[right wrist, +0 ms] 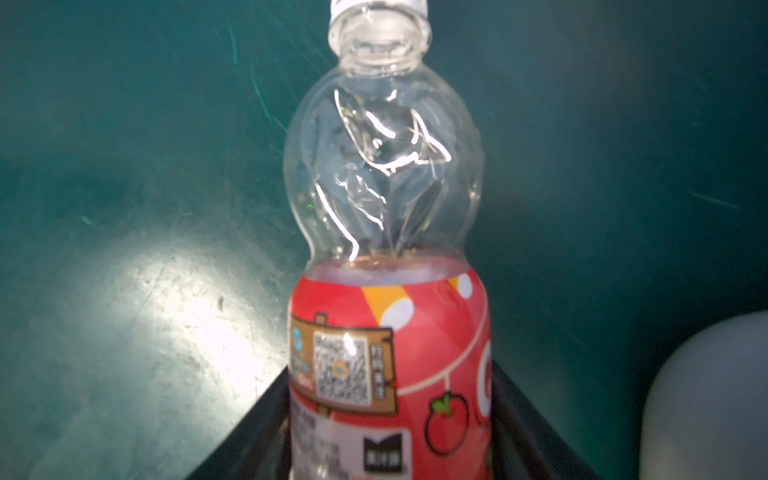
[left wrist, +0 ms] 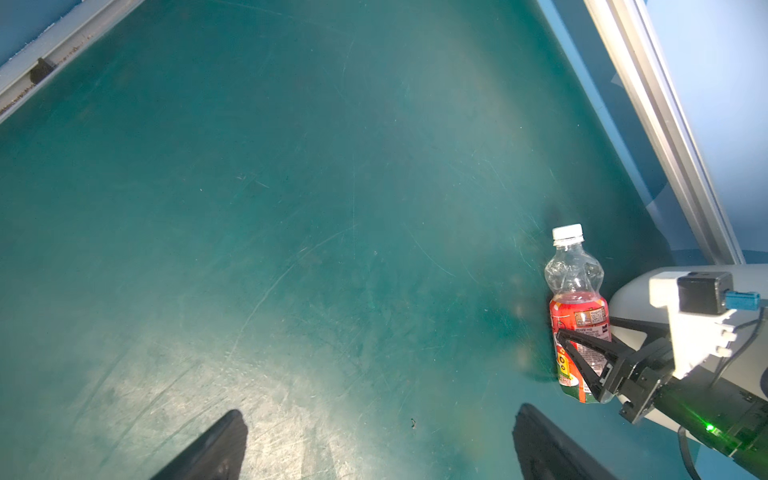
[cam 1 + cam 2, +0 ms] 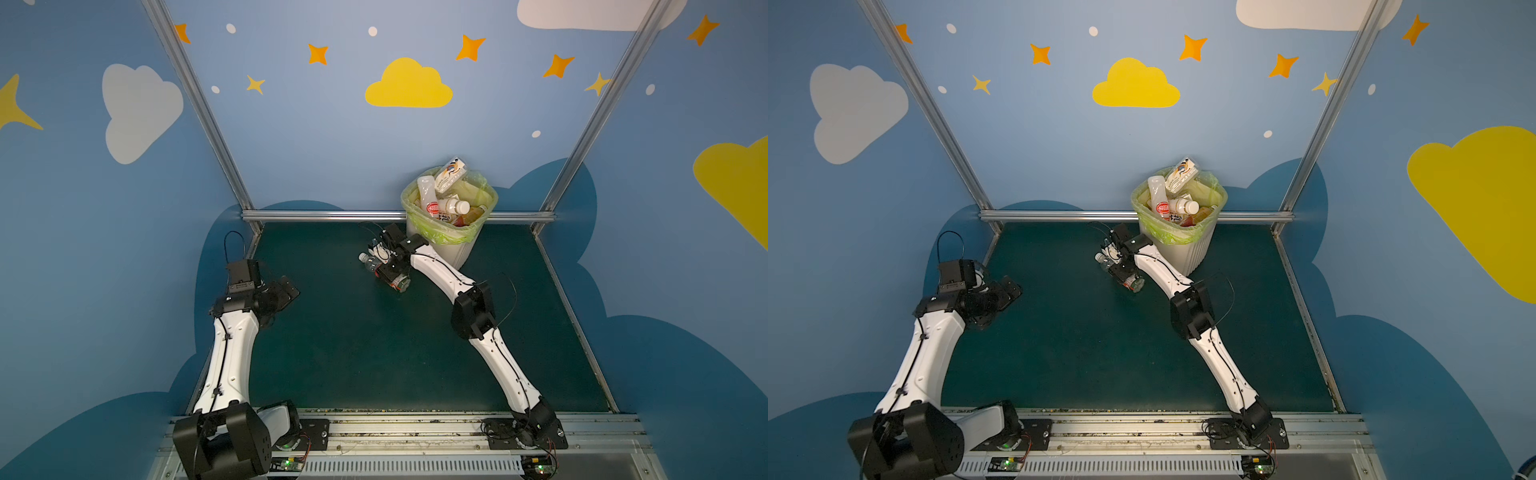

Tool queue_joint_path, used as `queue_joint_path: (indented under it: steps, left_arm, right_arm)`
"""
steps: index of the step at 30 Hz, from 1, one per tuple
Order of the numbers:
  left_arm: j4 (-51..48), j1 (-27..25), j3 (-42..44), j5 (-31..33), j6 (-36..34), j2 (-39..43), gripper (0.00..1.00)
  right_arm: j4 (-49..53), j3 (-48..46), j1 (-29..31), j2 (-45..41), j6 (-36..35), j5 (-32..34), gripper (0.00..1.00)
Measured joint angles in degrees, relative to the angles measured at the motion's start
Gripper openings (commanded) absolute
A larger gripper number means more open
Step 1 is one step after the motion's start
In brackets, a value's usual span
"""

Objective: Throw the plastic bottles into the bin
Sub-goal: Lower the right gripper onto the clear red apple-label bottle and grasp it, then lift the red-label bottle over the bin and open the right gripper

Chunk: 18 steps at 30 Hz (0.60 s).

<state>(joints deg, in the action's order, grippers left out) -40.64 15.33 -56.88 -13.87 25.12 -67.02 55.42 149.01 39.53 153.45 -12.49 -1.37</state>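
Note:
One plastic bottle (image 3: 370, 262), clear with a white cap and a red label, lies on its side on the green mat just left of the bin (image 3: 454, 252). My right gripper (image 3: 390, 271) is shut on its labelled body. In the right wrist view the black fingers (image 1: 274, 399) press both sides of the plastic bottle (image 1: 386, 199). The left wrist view shows this plastic bottle (image 2: 575, 282) with the right gripper (image 2: 582, 357) around it. My left gripper (image 3: 286, 294) hangs open over bare mat at the left, with nothing between its fingers (image 2: 224, 440). Several bottles (image 3: 454, 205) fill the bin.
The bin (image 3: 1188, 250) has a yellow-green liner and stands against the back rail (image 3: 332, 215). It is heaped above its rim, with a carton (image 3: 451, 172) sticking out. Metal rails and blue walls bound the mat (image 3: 374, 353) on three sides.

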Motion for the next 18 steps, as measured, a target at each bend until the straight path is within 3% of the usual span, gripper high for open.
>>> queue_joint_path:
  steps: [8,18]
  left_arm:
    - [-0.15,0.02,0.0,-0.85,0.24,0.0,1.0]
    - [0.13,0.04,1.01,-2.19,1.29,1.75,1.0]
  right_arm:
    - [0.37,-1.99,0.76,-1.31,0.76,-0.46,0.46]
    - [1.42,-8.96,1.22,-8.26,3.96,-3.96,0.42]
